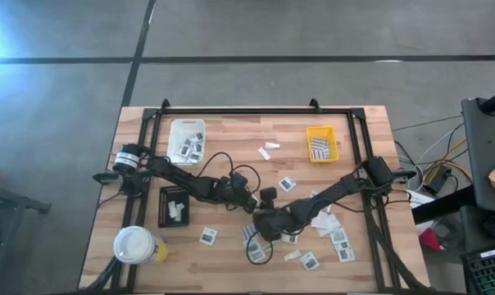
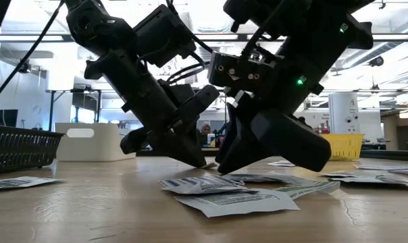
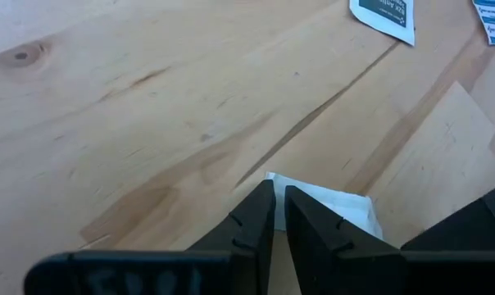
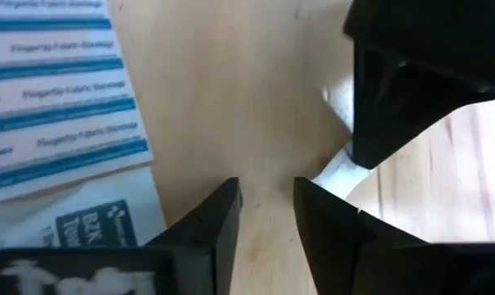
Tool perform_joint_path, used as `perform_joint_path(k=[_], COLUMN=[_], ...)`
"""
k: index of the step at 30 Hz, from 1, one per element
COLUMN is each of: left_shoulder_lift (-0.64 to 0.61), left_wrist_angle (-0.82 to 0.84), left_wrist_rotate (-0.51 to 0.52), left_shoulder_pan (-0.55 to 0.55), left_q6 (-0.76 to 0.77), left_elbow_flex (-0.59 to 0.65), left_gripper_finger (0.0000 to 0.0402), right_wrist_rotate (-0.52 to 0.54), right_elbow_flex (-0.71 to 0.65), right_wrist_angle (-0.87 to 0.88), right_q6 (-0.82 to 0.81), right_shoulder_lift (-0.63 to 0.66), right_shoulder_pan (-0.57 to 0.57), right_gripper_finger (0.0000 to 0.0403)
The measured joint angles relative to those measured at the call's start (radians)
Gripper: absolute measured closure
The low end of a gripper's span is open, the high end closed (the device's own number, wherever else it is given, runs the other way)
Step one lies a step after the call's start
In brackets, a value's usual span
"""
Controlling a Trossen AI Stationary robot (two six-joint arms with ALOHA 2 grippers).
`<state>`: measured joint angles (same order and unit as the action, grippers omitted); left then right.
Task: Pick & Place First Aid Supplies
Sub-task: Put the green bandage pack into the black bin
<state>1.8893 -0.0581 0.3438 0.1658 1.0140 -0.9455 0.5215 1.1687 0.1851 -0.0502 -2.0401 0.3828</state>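
At centre of the high view, both arms converge low over the wooden bench (image 1: 231,131). Left gripper (image 1: 249,206) reaches in from the left of the frame; its jaws are nearly closed, pinching the edge of a flat white packet (image 3: 333,206) that lies on the wood, as the left wrist view shows. Right gripper (image 1: 264,225) reaches in from the right, just below and beside the left one; its jaws stand apart with bare wood between them in the right wrist view, holding nothing. A striped strip packet (image 4: 55,90) and a dark-printed packet (image 4: 100,225) lie beside the right fingers (image 4: 219,225).

First aid supplies are scattered over the lower centre and lower right of the high view: a cluster of packets (image 1: 336,239) to the right of the grippers, one single packet (image 1: 208,237) at lower centre-left, another (image 1: 287,185) above the grippers, and two small white pieces (image 1: 268,149) near the middle. In the low view, several packets (image 2: 224,192) lie flat in the foreground beneath both grippers.

White tray (image 1: 187,141) at upper left, yellow tray (image 1: 321,144) at upper right and black tray (image 1: 175,205) at left each contain packets. A white-topped yellow cup (image 1: 136,245) stands at lower left.
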Motion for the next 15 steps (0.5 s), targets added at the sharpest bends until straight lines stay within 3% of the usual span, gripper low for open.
perform_joint_path(k=[6, 15], left_shoulder_lift=[0.0, 0.002], left_wrist_angle=[0.003, 0.006], left_wrist_rotate=[-0.002, -0.001], left_shoulder_pan=[0.003, 0.003], left_q6=[0.002, 0.004], left_elbow_flex=[0.0, 0.001], left_gripper_finger=[0.0348, 0.0349], right_wrist_rotate=[0.109, 0.145], right_elbow_flex=[0.0, 0.003], right_wrist_angle=[-0.019, -0.071], right_q6=[-0.011, -0.066], right_shoulder_lift=[-0.018, -0.057], right_shoulder_pan=[0.001, -0.013], right_gripper_finger=[0.0271, 0.0271])
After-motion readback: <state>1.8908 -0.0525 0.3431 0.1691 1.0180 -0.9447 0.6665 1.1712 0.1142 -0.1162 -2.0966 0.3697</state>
